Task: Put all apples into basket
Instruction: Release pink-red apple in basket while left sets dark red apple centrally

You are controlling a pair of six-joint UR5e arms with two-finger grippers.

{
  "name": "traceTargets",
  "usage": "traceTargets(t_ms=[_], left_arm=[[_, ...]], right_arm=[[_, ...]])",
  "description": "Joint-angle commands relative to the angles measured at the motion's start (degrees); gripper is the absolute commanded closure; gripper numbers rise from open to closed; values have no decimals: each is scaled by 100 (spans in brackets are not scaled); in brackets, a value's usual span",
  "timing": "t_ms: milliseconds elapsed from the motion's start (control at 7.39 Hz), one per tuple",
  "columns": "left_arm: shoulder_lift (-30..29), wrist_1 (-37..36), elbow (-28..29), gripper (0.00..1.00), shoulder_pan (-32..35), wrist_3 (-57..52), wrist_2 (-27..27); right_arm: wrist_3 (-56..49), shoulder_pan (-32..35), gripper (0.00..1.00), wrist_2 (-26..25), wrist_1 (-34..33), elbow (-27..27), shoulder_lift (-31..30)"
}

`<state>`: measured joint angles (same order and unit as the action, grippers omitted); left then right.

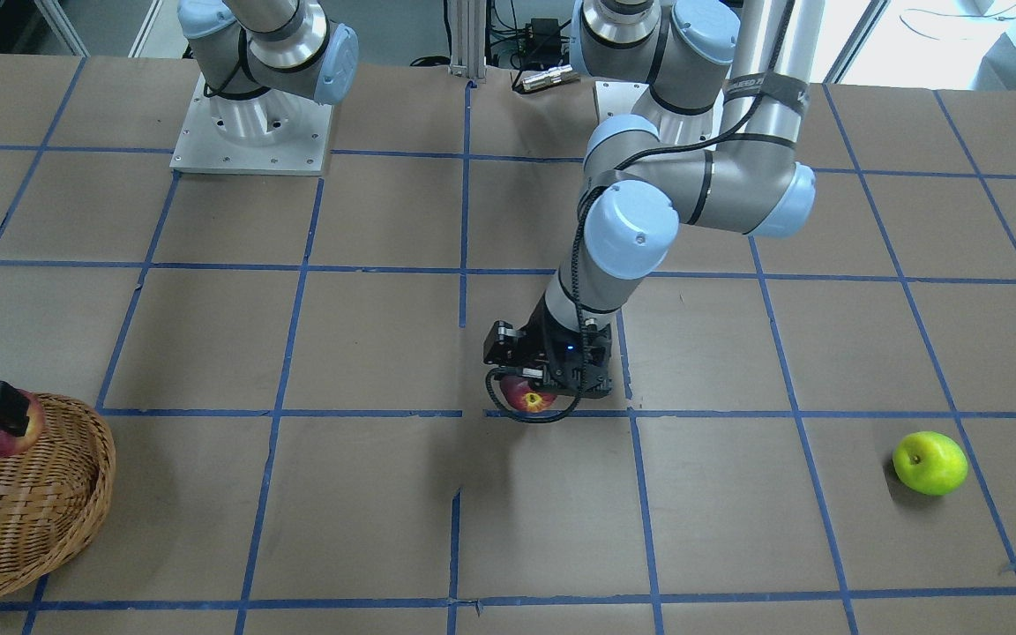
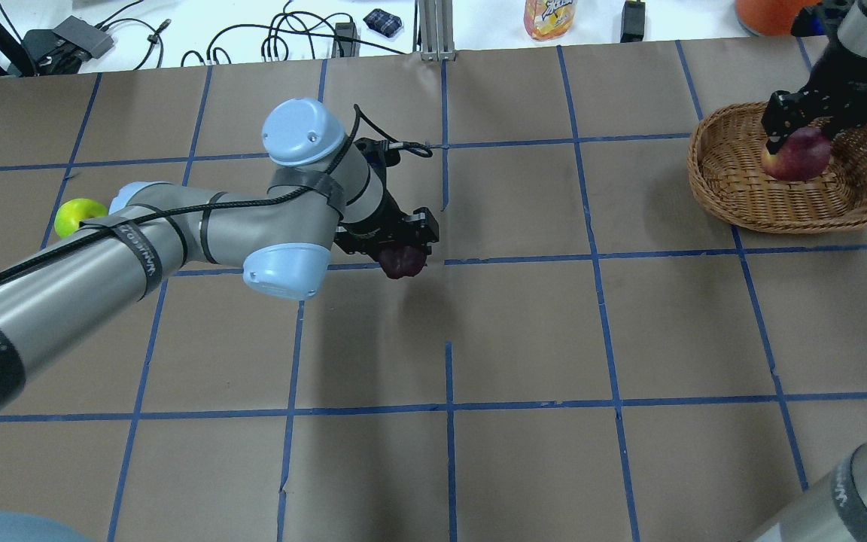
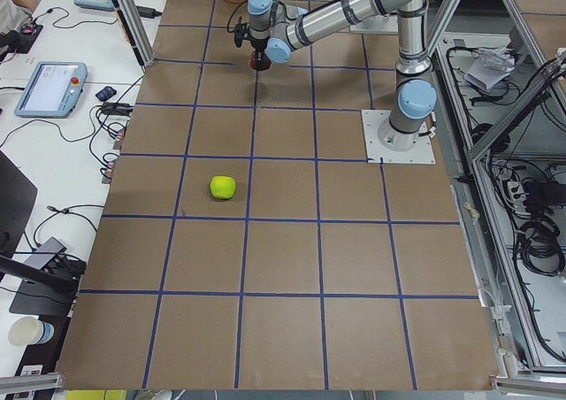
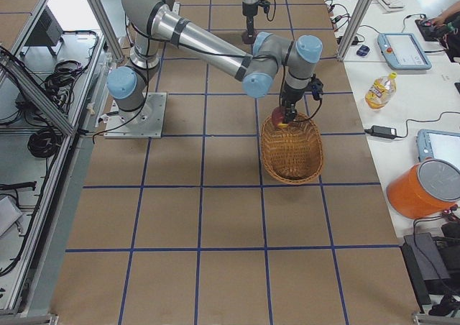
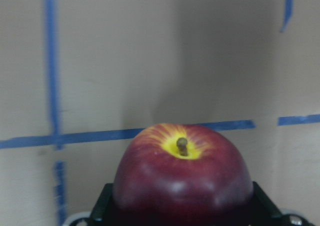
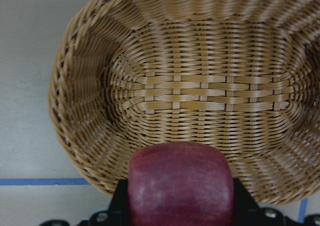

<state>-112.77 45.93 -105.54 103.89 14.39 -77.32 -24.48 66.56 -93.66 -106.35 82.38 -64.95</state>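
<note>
Left gripper (image 1: 533,395) pinches the maroon apple (image 5: 182,178), right gripper (image 2: 798,147) the red apple (image 6: 180,186); firm, likely slippery, best gripped mid-girth.

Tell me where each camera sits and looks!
Front: across the table, facing the robot; left gripper mid-table.
Overhead: behind the robot, looking forward; left arm left, basket right.
Left side: table's end; green apple nearest, left arm beyond.
Right side: opposite end; right arm over basket.
Left wrist: down onto its yellow-topped apple.
Right wrist: into the basket, over the other apple.
Shared: both side views show the basket.
</note>
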Motion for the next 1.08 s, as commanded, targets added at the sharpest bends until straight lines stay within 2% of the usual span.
traceTargets(t_ms=[0, 135, 271, 406, 541, 676, 812, 947], left_arm=[[-385, -259, 165, 89, 263, 274, 33], [-447, -269, 139, 11, 368, 205, -2], [-335, -356, 165, 0, 369, 187, -11], [-203, -296, 183, 0, 282, 73, -37], [16, -121, 139, 0, -15, -485, -73], [288, 394, 139, 0, -427, -699, -99], [560, 773, 130, 0, -971, -1380, -91], [772, 1186, 121, 0, -1594, -2031, -151]], right_arm=[[-110, -134, 100, -12, -664, 14, 480], [-92, -134, 100, 15, -729, -20, 639], [-109, -134, 92, 24, -729, 6, 711], [-110, -134, 30, -29, -721, 15, 729], [-92, -134, 6, -38, -677, 58, 703], [-92, -134, 0, -38, -624, 59, 677], [-83, -134, 0, -38, -589, 59, 615], [-14, -65, 0, 32, -267, -20, 423]])
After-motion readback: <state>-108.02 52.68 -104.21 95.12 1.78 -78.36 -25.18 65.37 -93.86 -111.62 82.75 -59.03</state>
